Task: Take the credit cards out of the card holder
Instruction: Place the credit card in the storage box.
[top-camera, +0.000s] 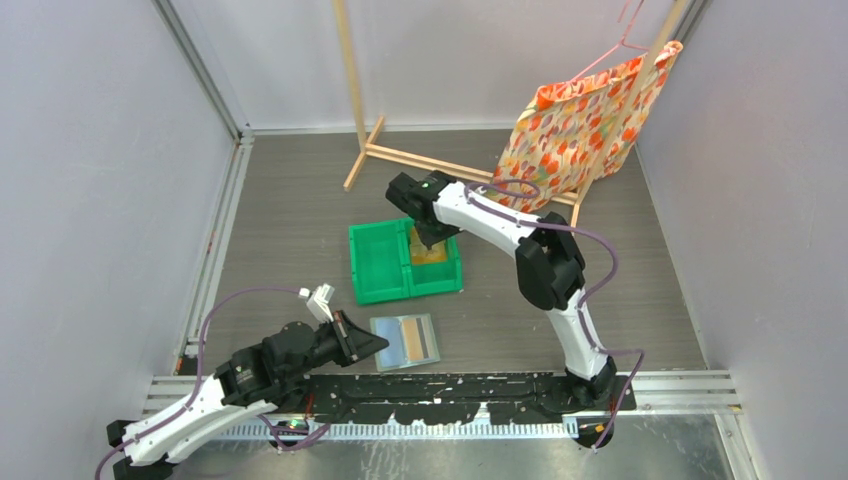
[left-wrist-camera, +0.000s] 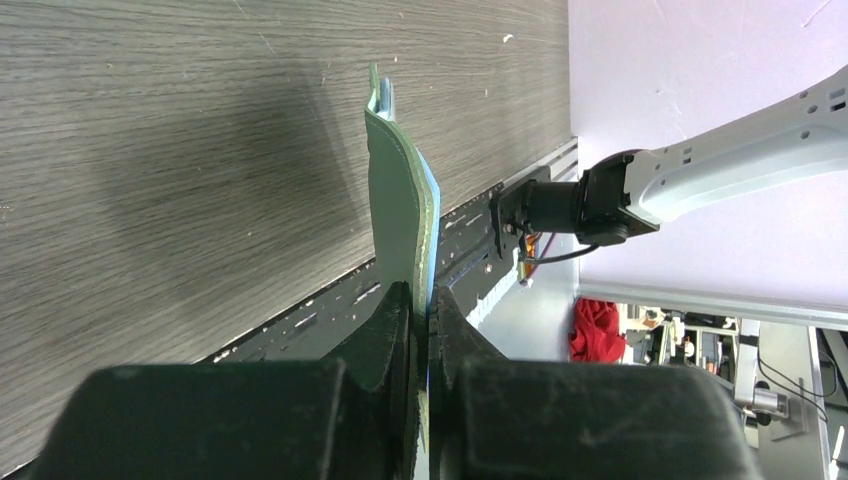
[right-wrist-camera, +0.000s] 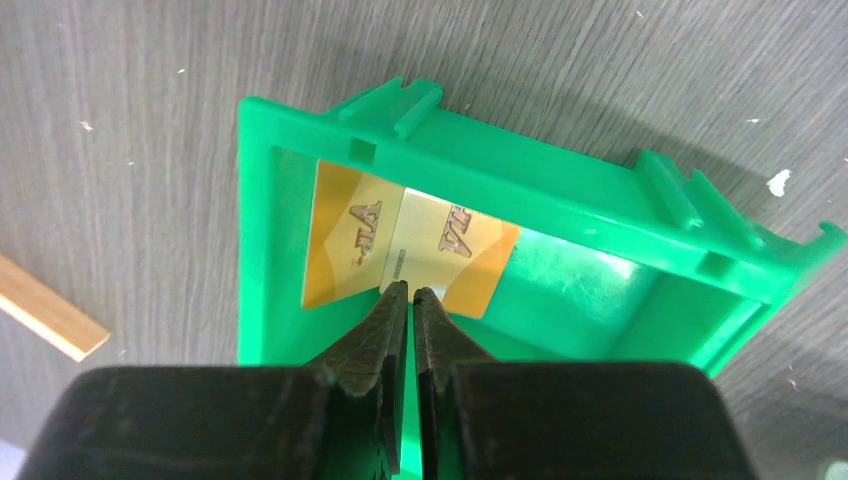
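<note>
Above the near edge of the surface (top-camera: 290, 210), the card holder (top-camera: 406, 342) is held opened with its inner face up, just ahead of the arm bases. The left end effector (left-wrist-camera: 424, 300) is pressed together on one edge of it. The left wrist view shows the grey-green flap clamped between the two fingers, with a blue layer behind it. Judgement: this grip acts as an anchor, so the holder cannot shift or fold shut while the other arm works the slots. In the overhead view a tan band and a blue band show on the inner face. These may be cards not yet drawn out, but that cannot be confirmed.

Just beyond the holder stands the green bin (top-camera: 378, 265), and the right arm reaches down into its right-hand compartment. Two credit cards (right-wrist-camera: 345, 235) lie overlapped on that compartment's floor, a paler one partly over an orange one. The right end effector (right-wrist-camera: 410, 293) hangs at their near edge, its fingers almost together with only a thin slit between them. Whether the tips pinch the paler card's edge or merely stand above it cannot be told.

Judgement: the bin serves as the drop point, and the task appears partly done.
</note>
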